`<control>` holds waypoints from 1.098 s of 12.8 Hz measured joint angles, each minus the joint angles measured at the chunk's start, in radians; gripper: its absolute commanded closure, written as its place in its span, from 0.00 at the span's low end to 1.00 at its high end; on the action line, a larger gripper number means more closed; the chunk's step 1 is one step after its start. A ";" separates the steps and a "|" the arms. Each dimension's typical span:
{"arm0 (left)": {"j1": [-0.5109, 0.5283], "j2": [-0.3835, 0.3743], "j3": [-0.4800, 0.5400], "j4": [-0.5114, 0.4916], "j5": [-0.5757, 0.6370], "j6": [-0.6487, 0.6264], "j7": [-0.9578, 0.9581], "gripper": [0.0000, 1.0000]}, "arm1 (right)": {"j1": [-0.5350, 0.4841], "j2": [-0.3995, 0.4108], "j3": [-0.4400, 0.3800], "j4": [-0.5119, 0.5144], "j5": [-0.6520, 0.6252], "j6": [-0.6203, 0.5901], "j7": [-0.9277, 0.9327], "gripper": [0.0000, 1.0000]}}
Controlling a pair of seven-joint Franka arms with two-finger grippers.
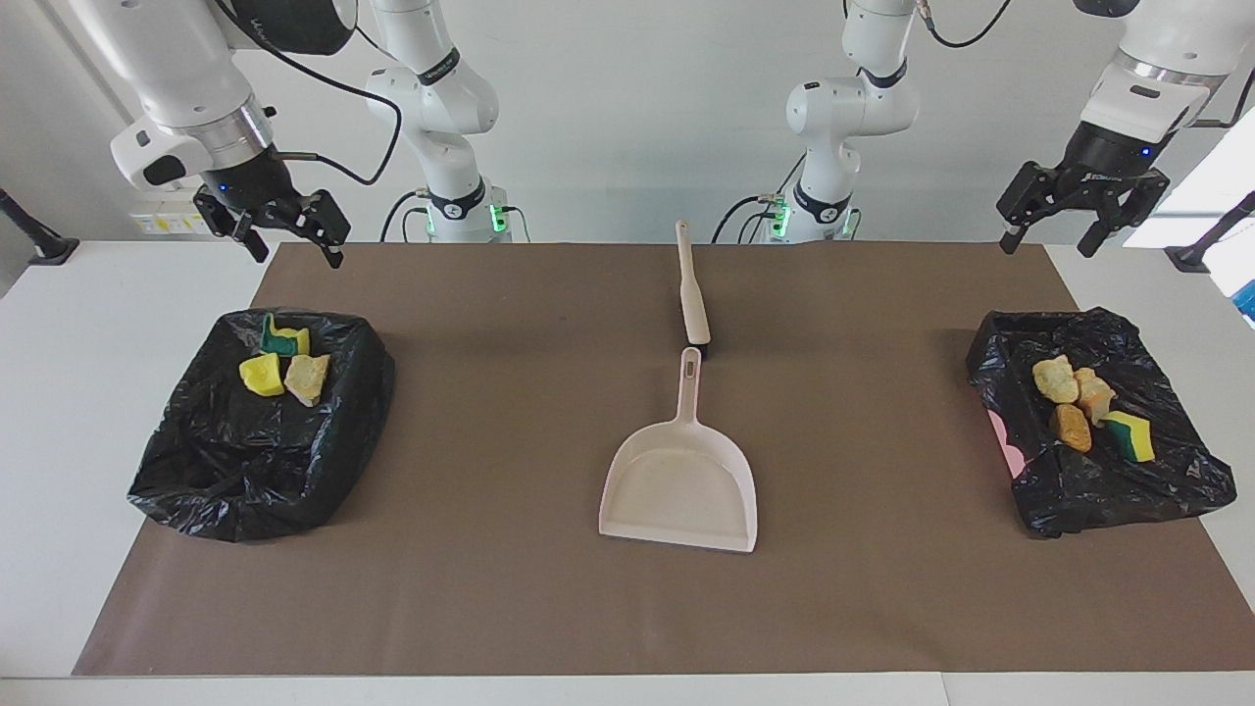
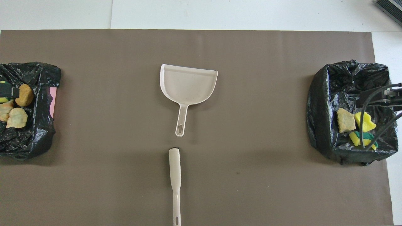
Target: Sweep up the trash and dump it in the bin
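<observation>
Right hand (image 1: 294,235) hangs wide and empty above its black-lined bin (image 1: 260,431) holding three trash chunks (image 1: 284,368); dustpan (image 1: 681,485) and brush (image 1: 692,284) lie mid-tabletop; left hand (image 1: 1083,211), wide too, hangs above four chunks (image 1: 1083,407); probably finished, though a low hand could snag the liner.

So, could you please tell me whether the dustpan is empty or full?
Empty: the dustpan lies flat, its bare inside holding no chunks.

You get bright, even light from above. Soft shadows lie under the dustpan (image 1: 681,485) and beside both black bin bags (image 1: 257,431). Both views are sharp, with glints on the bags.
</observation>
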 measured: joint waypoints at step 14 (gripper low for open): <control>-0.004 -0.011 -0.030 0.001 0.028 -0.120 -0.053 0.00 | 0.000 -0.014 0.004 0.052 0.000 -0.078 0.000 0.00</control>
